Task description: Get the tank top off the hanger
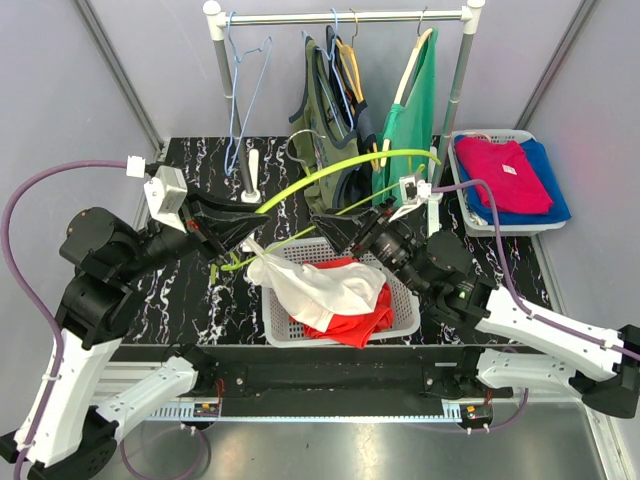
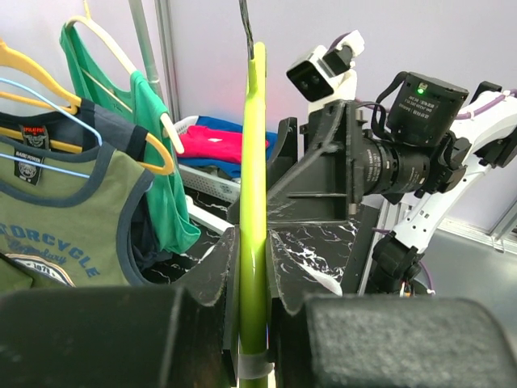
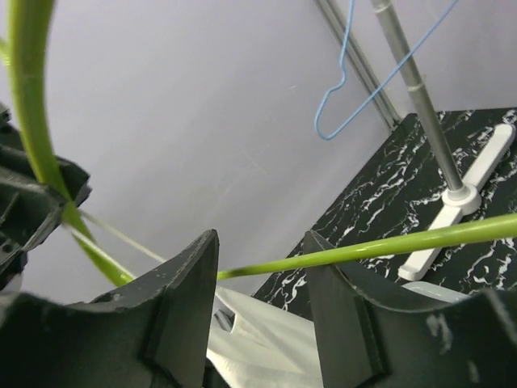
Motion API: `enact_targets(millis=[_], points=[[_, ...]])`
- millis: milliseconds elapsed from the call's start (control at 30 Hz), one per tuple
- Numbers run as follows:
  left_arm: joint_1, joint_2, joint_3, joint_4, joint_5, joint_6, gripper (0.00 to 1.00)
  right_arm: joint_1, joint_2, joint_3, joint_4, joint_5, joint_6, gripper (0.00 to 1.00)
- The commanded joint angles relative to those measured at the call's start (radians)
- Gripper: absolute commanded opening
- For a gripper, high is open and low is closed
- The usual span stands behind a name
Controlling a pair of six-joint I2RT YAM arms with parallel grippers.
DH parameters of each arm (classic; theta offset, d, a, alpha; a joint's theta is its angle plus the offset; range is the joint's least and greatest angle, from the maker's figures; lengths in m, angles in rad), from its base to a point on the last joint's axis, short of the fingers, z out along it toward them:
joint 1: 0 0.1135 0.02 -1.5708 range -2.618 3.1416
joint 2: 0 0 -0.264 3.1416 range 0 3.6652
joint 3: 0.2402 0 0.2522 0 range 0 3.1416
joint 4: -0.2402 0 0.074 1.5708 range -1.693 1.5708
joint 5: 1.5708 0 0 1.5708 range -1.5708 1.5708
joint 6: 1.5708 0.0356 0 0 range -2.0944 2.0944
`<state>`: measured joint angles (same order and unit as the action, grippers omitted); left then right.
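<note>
Risk: right gripper (image 3: 260, 242), fingers apart w/ bar of lime hanger (image 1: 330, 172) crossing betw. them, may clamp bar not cloth, or a tug may twist it out of the tight pinch of left gripper (image 2: 252, 242). White tank top (image 1: 320, 285) sags just below both finger pairs into basket (image 1: 278, 325). Count: 1 lime hanger, 1 tank top, 2 grippers, 1 basket beneath.

Cut-off ends, covered cloth

The lime-green plastic hanger (image 2: 255, 162) runs off the bottom of the left wrist view, its dark hook (image 2: 244, 20) cut by the top edge; the left claw (image 2: 252, 242) gripping it is a near blur. From above, the white tank top (image 1: 320, 285) hides most of a red garment (image 1: 352, 326). Whether the right claw (image 3: 260, 242) touches the hanger cannot be told.
</note>
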<state>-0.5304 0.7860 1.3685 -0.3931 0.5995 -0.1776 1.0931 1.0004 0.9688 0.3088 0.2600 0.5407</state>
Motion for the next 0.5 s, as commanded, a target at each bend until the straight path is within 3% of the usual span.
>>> enact_targets(millis=[0,267,300,367,467], points=[[0.007,-0.019,0.001,0.088,0.017,-0.020,0.00,-0.004,0.041,0.059,0.038,0.125,0.024,0.53],[0.010,-0.036,-0.020,0.089,0.025,-0.016,0.00,-0.004,0.093,0.133,-0.028,0.096,-0.022,0.24],[0.010,-0.036,-0.031,0.086,0.025,-0.020,0.00,-0.004,0.099,0.158,-0.046,0.102,-0.037,0.16],[0.015,-0.042,-0.048,0.088,0.031,-0.034,0.00,-0.002,0.106,0.185,-0.109,0.114,-0.053,0.08],[0.018,-0.054,-0.092,0.102,0.039,-0.053,0.00,-0.001,0.099,0.192,-0.126,0.122,-0.067,0.05]])
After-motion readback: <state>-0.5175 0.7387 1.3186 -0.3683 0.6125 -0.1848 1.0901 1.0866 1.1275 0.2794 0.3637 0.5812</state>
